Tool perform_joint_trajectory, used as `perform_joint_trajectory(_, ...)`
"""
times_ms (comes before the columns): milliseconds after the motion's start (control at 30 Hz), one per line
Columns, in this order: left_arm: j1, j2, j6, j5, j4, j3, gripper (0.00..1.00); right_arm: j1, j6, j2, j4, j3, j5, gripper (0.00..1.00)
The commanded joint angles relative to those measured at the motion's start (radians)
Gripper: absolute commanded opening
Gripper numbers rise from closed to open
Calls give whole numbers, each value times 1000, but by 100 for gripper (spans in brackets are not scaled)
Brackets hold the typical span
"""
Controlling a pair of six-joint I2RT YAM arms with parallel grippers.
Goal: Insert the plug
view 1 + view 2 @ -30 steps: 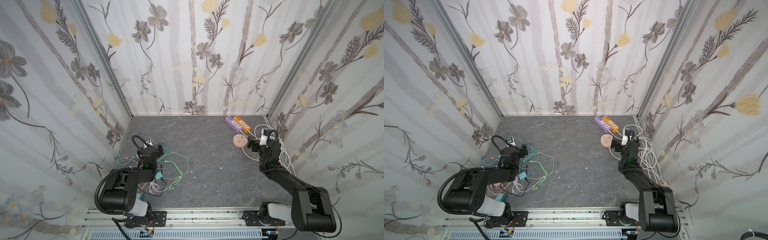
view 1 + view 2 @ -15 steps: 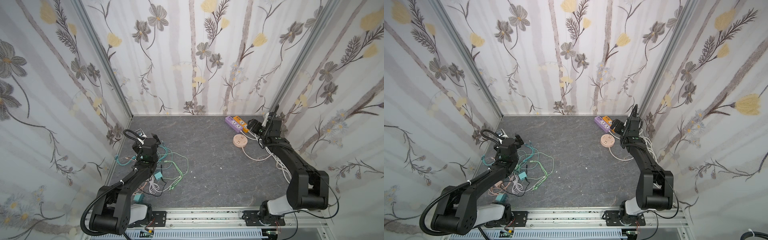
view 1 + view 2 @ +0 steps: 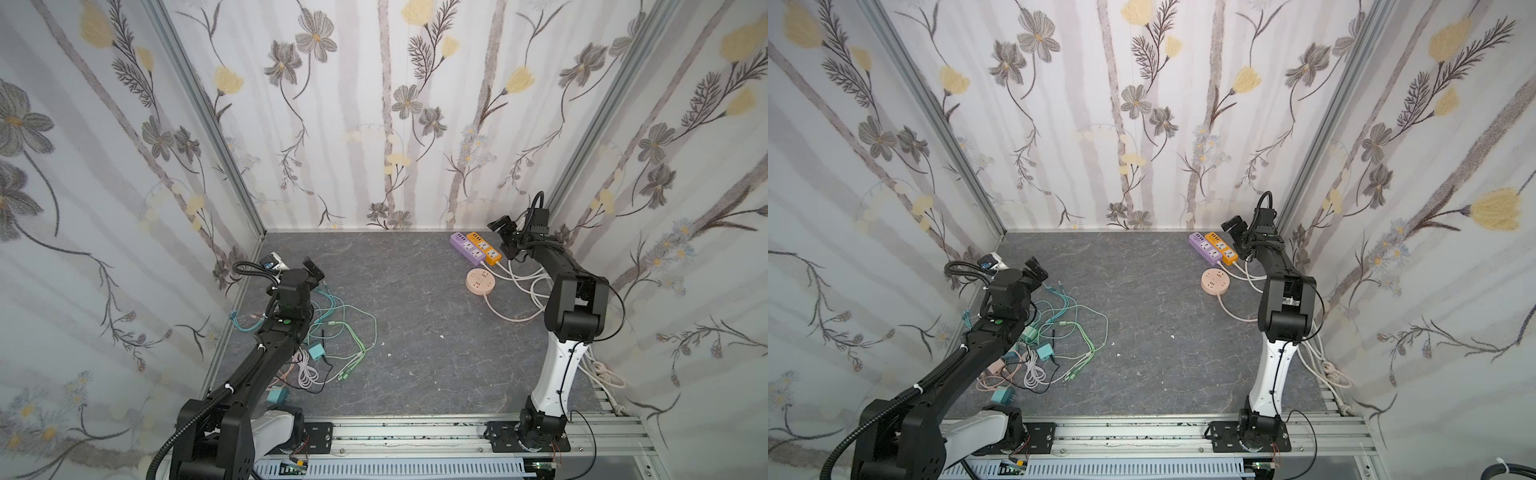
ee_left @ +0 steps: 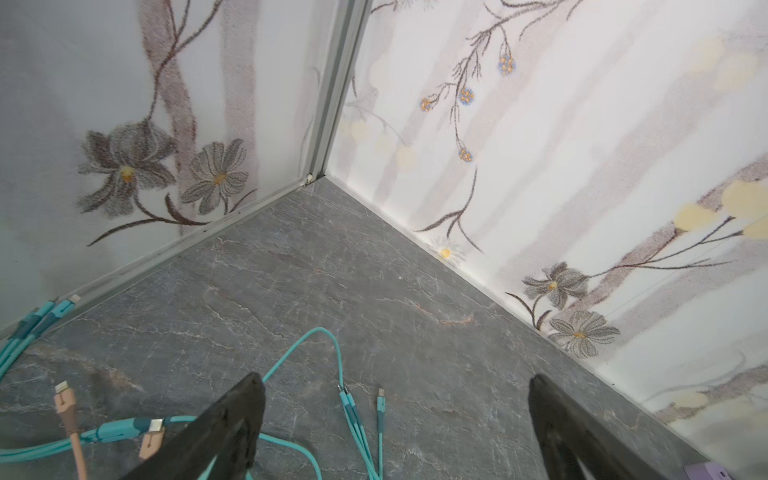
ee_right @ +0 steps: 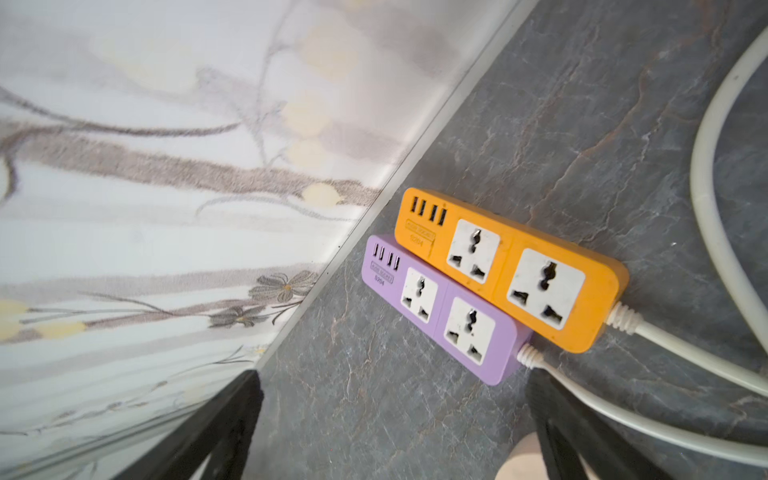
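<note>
Because the left arm lies stretched over the cable tangle [image 3: 332, 332] in both top views, part of the heap is hidden beneath it, and which lead runs to which plug cannot be made out. Two teal plugs show clearly: one [image 3: 316, 352] just beside the forearm, another [image 3: 277, 395] nearer the front rail. Both lie loose on the grey counter [image 3: 415, 332], held by nothing. The left wrist view catches neither plug, only teal cable ends and a salmon connector [image 4: 65, 405]. In the right wrist view the round pink socket hub [image 5: 515, 461] is cut off at the frame's edge and partly behind a finger.

The left arm reaches forward from the rail along the side wall, wrist raised over the tangle. The left pincer [image 3: 297, 270] points toward the back corner, jaws wide apart with teal cables on the counter seen between them. The right arm rises from its base, then slopes down toward the far right corner. The right pincer [image 5: 392, 374] hangs just beside the orange power strip [image 5: 507, 266], jaws apart and empty. The purple power strip [image 5: 440, 307] lies touching the orange one, all four sockets bare
</note>
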Motion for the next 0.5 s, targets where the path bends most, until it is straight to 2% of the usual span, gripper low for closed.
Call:
perform_joint_trajectory(0,-1,18,-21,63,-41,21,100,-31,201,64,125,32,-87,99)
perform_joint_trajectory(100,-1,33,-23,73,-23,18,100,-54,231,126,114,87,-103,99)
perform_joint_trajectory(167,-1,39,-28,67,-18,18,100,-58,204,164,43,150,-102,99)
perform_joint_trajectory(267,0,49,-32,61,-18,21,100,-60,155,198,-59,220,-49,99)
perform_joint_trajectory(467,-1,59,-39,60,-61,48,100,-64,130,254,-117,295,4,99)
